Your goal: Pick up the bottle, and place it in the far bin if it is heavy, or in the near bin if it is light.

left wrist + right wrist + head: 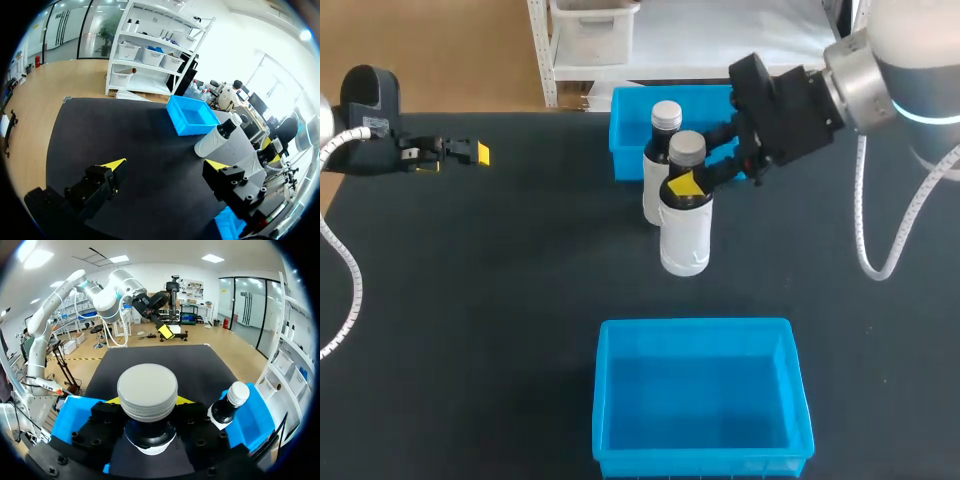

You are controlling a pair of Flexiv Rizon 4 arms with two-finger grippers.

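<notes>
Your right claw (692, 180) comes in from the right and is clamped on the bottle (685, 225) at its dark shoulder, just under the grey cap. One yellow tip shows on the side facing the camera, and the other is hidden behind the neck. In the right wrist view the cap of that bottle (147, 392) fills the gap between the fingers of the right claw (148, 401), with a sliver of yellow on either side.

The bottle is upright, between the two bins. You cannot tell whether its base rests on the counter (500, 300) or hangs just above it.

A second bottle (653, 180) stands upright just behind it, close enough that you cannot tell if they touch, right in front of the far bin (625, 140). From the right wrist, that second bottle (229, 405) sits just beside the claw, on the far bin's (257, 422) side.

The near bin (700, 400) lies at the counter's near edge, well apart from both bottles.

Your left claw (460, 152) is over the left side of the counter, well apart from the bottles. In the left wrist view the left claw (165, 165) has its fingers spread wide over dark counter.
</notes>
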